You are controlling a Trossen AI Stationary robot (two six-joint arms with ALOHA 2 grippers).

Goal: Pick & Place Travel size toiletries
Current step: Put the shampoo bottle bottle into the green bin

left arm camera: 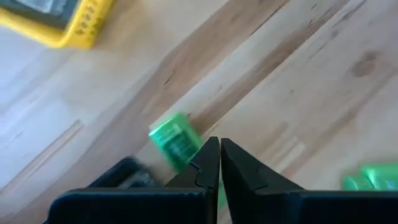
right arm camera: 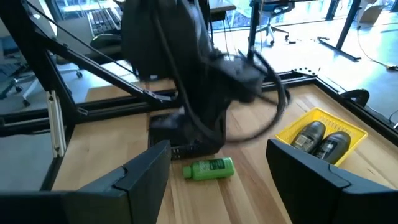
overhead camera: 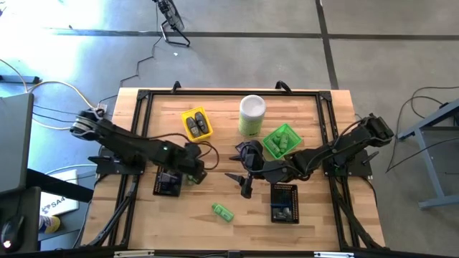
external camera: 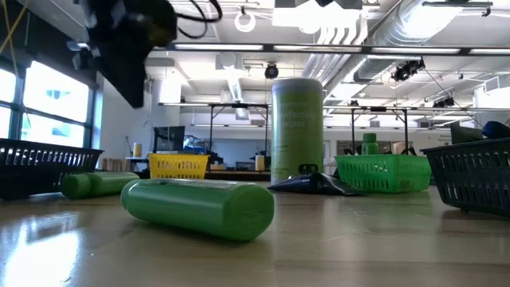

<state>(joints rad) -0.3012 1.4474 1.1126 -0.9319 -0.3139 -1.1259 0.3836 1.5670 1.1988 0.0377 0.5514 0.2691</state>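
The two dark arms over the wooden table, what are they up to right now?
They are sorting travel toiletries into mesh trays. The left gripper, fingers shut and empty, hovers by a small bright green bottle beside the left black mesh tray. The right gripper hangs open mid-table. Another green bottle lies loose near the front edge; two dark grey oval pieces sit in the yellow mesh tray.
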